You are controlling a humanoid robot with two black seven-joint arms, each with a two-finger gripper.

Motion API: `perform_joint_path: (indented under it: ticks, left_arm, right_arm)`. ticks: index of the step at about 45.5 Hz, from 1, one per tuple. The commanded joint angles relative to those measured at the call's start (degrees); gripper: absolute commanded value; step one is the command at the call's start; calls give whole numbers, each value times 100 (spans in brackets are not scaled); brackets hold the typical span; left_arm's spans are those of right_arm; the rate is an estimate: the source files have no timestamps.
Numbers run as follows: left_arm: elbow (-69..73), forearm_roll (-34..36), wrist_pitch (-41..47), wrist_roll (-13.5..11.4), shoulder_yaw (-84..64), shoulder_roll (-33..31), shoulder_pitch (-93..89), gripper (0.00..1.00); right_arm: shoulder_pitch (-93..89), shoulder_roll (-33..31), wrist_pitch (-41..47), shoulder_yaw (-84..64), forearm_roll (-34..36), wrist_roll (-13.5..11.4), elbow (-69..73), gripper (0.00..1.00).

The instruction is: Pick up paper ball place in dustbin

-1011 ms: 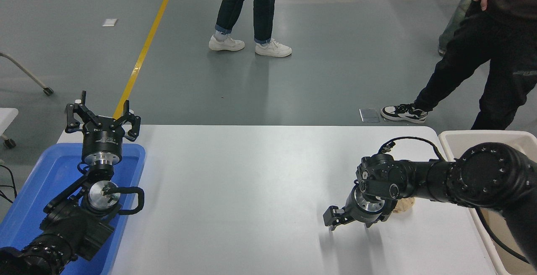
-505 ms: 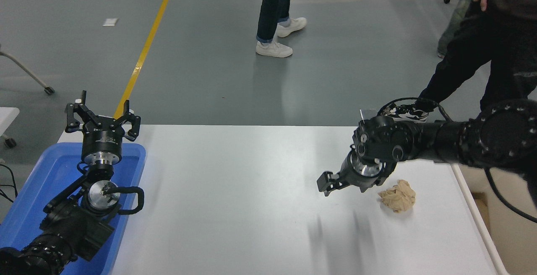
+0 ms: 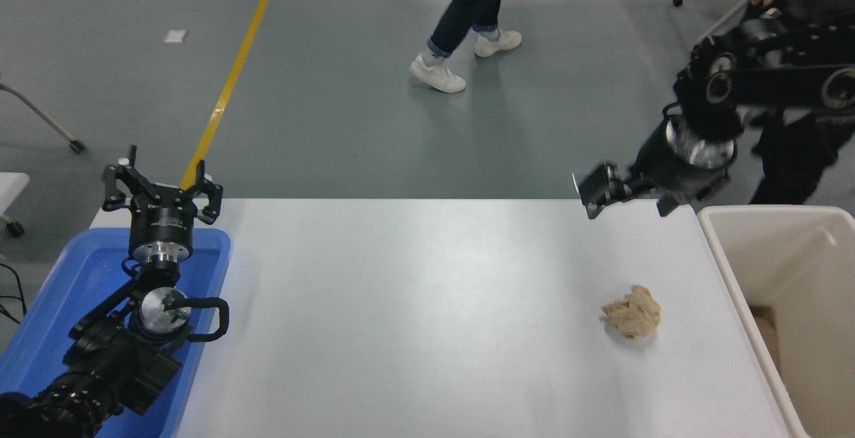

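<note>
The tan-brown crumpled paper ball [image 3: 632,320] lies on the white table [image 3: 414,304] at the right, near the dustbin. The cream-beige dustbin [image 3: 795,271] stands off the table's right edge, with its rim about level with the tabletop. My right gripper [image 3: 628,199] hangs high over the table's far right corner, open and empty, well behind and above the ball. My left gripper [image 3: 162,181] is open and parked at the lower left, over the blue tray.
A shallow blue tray [image 3: 60,291] sits at the table's left edge under the left arm. A person's legs [image 3: 467,24] cross the floor beyond the table. Another person in black [image 3: 801,151] stands behind my right arm.
My right arm has lifted from beside the paper ball and swung up and back to the far right. The ball stays on the table. The walking person has moved to the right.
</note>
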Motion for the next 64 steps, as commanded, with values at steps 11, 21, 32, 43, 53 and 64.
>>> perform_joint_path:
  ticks: [11, 21, 32, 43, 53, 64]
  left_arm:
    - [0, -1, 3, 0, 0, 0, 0, 99]
    - [0, -1, -5, 0, 0, 0, 0, 99]
    - [0, -1, -5, 0, 9, 0, 0, 99]
    - [0, 8, -5, 0, 9, 0, 0, 99]
    - [0, 17, -5, 9, 9, 0, 0, 99]
    - [0, 17, -5, 18, 9, 0, -9, 99]
  right_arm:
    - [1133, -437, 196, -698, -41, 5, 846, 100]
    - [896, -437, 196, -716, -260, 5, 811, 100]
    - [-632, -402, -796, -672, -971, 32, 689, 100]
    - [-2522, -323, -2151, -339, -1631, 67, -357, 100]
    - [-3902, -68, -2160, 532, -1649, 58, -1078, 100]
    - [-4694, 301, -2537, 1068, -1667, 58, -1649, 100]
